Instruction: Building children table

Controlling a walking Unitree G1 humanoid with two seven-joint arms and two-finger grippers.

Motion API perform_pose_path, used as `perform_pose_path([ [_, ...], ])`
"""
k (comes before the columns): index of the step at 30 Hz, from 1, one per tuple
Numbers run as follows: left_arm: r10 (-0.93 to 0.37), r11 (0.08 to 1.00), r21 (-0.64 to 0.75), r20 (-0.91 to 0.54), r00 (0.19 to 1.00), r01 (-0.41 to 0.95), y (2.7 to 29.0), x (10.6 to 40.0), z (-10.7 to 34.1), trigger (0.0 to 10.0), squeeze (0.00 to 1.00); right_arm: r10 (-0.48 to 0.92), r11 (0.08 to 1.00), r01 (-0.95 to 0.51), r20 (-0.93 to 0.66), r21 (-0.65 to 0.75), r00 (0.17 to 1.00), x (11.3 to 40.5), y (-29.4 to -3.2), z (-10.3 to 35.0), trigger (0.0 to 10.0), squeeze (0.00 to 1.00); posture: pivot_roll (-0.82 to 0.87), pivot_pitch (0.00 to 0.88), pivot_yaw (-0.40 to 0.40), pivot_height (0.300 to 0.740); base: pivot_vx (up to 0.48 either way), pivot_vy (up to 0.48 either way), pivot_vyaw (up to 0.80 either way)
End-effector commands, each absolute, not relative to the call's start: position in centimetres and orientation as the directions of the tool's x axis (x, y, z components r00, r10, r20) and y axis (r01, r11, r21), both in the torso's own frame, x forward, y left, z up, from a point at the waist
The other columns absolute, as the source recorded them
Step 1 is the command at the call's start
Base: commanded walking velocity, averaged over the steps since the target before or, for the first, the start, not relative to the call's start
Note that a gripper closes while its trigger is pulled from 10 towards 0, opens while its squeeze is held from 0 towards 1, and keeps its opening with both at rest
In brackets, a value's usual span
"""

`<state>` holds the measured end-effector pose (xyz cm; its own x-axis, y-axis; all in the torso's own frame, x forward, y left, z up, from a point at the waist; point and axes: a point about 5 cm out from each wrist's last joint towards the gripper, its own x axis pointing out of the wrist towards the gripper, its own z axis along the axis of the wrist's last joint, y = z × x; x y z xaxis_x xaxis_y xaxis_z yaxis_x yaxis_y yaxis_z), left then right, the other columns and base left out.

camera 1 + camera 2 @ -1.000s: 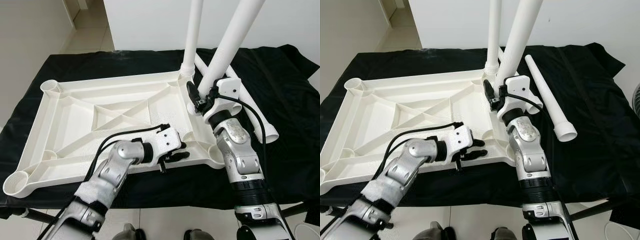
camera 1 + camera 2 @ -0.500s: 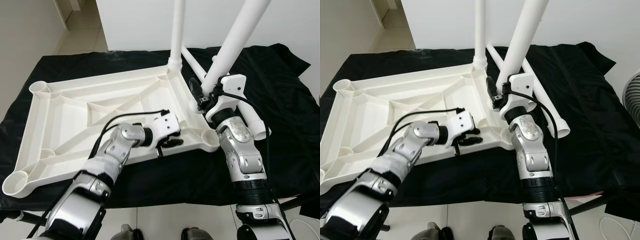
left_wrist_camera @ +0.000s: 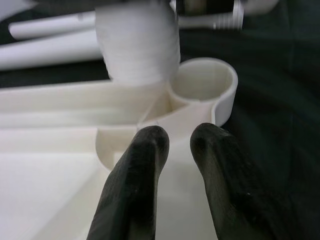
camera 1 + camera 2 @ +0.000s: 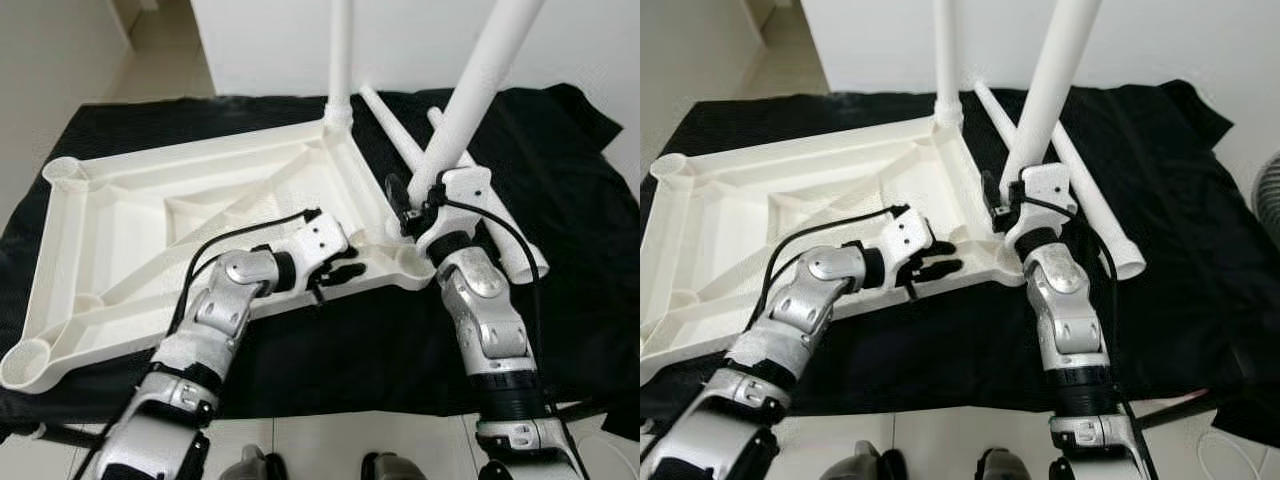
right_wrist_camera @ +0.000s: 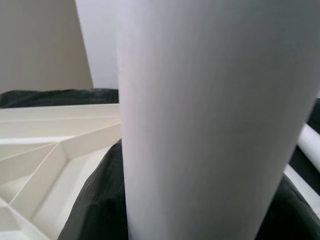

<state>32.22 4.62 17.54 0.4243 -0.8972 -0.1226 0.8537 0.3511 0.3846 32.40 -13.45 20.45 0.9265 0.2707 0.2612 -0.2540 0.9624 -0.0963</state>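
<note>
A white table leg (image 4: 478,95) is gripped, tilted, by the right gripper (image 4: 415,205) over the upturned tabletop's (image 4: 150,240) near corner socket (image 3: 202,82), beside which the left gripper's (image 4: 340,275) nearly closed, empty fingers (image 3: 137,185) are held.

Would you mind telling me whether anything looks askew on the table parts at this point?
Yes: the leg held in the right hand leans at a clear tilt over the near corner socket, while the leg already fitted at the far corner stands upright. The left hand rests on the tabletop's near rim.
</note>
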Motion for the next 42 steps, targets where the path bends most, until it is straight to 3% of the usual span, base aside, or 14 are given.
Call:
perform_pose_path([
  [1, -0.808, 0.576, 0.268, 0.044, 0.588, 0.772, 5.0, 32.3, 18.4, 10.0, 0.00, 0.282, 0.959, -0.264, 0.249, -0.103, 0.927, 32.6, -13.3, 20.1, 10.0, 0.00, -0.13, 0.094, 0.066, 0.740, 0.000, 0.000, 0.00],
  [2, -0.808, 0.576, 0.268, 0.044, 0.588, 0.772, 5.0, 32.3, 18.4, 10.0, 0.00, 0.282, 0.959, -0.264, 0.249, -0.103, 0.927, 32.6, -13.3, 20.1, 10.0, 0.00, -0.13, 0.094, 0.066, 0.740, 0.000, 0.000, 0.00],
  [4, -0.771, 0.634, 0.109, 0.163, 0.615, 0.766, 4.6, 31.3, 18.8, 10.0, 0.00, 0.302, 0.953, -0.286, 0.220, -0.102, 0.928, 33.0, -13.0, 19.6, 10.0, 0.00, -0.13, 0.091, 0.064, 0.740, 0.000, 0.000, 0.00],
  [13, -0.673, 0.731, 0.081, 0.246, 0.698, 0.677, 5.1, 30.7, 19.7, 10.0, 0.00, 0.297, 0.954, -0.276, 0.219, -0.120, 0.929, 33.0, -12.9, 19.3, 10.0, 0.00, -0.13, 0.073, 0.061, 0.740, 0.000, 0.000, 0.00],
  [21, -0.647, 0.758, 0.111, 0.249, 0.721, 0.643, 6.0, 30.0, 19.3, 10.0, 0.00, 0.253, 0.966, -0.232, 0.249, -0.113, 0.935, 32.4, -13.8, 18.8, 10.0, 0.00, -0.14, 0.068, 0.066, 0.740, 0.000, 0.000, 0.00],
  [28, -0.717, 0.696, 0.135, 0.197, 0.669, 0.706, 7.0, 28.7, 18.3, 10.0, 0.00, 0.232, 0.972, -0.215, 0.258, -0.094, 0.938, 31.9, -14.5, 18.5, 10.0, 0.00, -0.13, 0.060, 0.061, 0.740, 0.000, 0.000, 0.00],
  [33, -0.807, 0.589, 0.160, 0.167, 0.566, 0.792, 6.6, 27.0, 18.2, 10.0, 0.00, 0.236, 0.969, -0.212, 0.229, -0.124, 0.944, 31.5, -14.9, 17.6, 10.0, 0.00, -0.12, 0.056, 0.059, 0.740, 0.000, 0.000, 0.00],
  [42, -0.838, 0.544, 0.161, 0.150, 0.525, 0.823, 6.2, 26.3, 18.4, 10.0, 0.00, 0.221, 0.971, -0.201, 0.165, -0.128, 0.961, 31.0, -15.6, 15.8, 10.0, 0.00, -0.12, 0.049, 0.058, 0.740, 0.000, 0.000, 0.00],
])
